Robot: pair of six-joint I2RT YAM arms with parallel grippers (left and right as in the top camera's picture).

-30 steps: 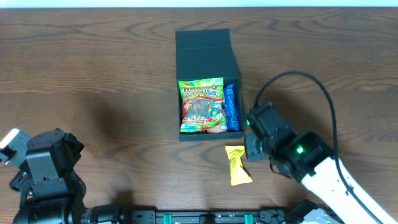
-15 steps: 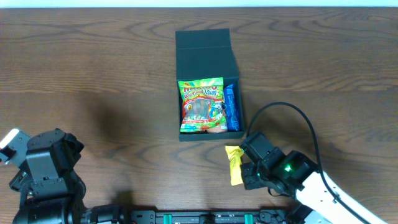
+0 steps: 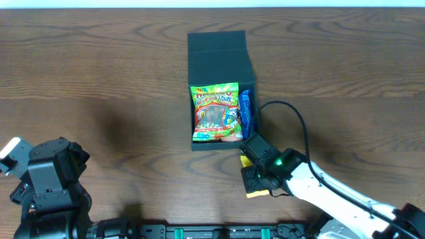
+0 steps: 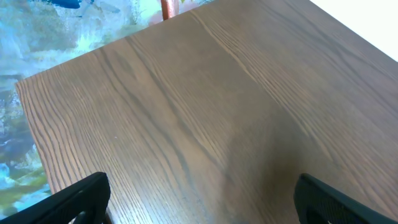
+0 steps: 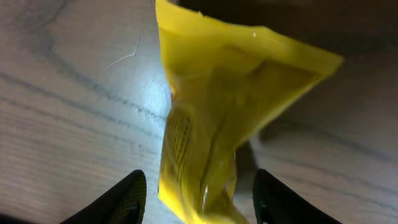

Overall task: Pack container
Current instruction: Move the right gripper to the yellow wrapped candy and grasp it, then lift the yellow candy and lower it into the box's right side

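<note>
Since a second ago the right arm (image 3: 319, 189) has swung left and nearer. Its wrist was to the right of the container (image 3: 219, 56) and now sits over the yellow packet (image 3: 257, 192), which has not shifted. The left arm (image 3: 50, 176) and the container are where they were.

From overhead, the container lies at mid-surface, its flap lid open and folded back on the far side. Inside, a green packet (image 3: 215, 111) fills most of the tray, and a blue packet (image 3: 248, 116) stands on edge between it and the right wall. The yellow packet lies on the surface (image 3: 99, 79) just near of the container's near right corner, outside it. The right wrist covers most of the packet, so only its far tip and near end show. The right gripper itself is hidden under the wrist in this view. The left arm is parked at the near left corner, well apart from everything.

In the left wrist view, the left gripper (image 4: 208, 208) is spread wide. One dark fingertip (image 4: 81, 199) sits at each lower corner, with nothing but bare wood grain between them.

In the right wrist view, the yellow packet (image 5: 217, 118) fills the middle, crinkled and lying on the surface. The right gripper (image 5: 202, 199) is spread, with one fingertip (image 5: 127, 199) on each side of the packet's lower end. A thin strip of surface shows between each tip and the wrapper, so it straddles the packet without pinching it.
</note>
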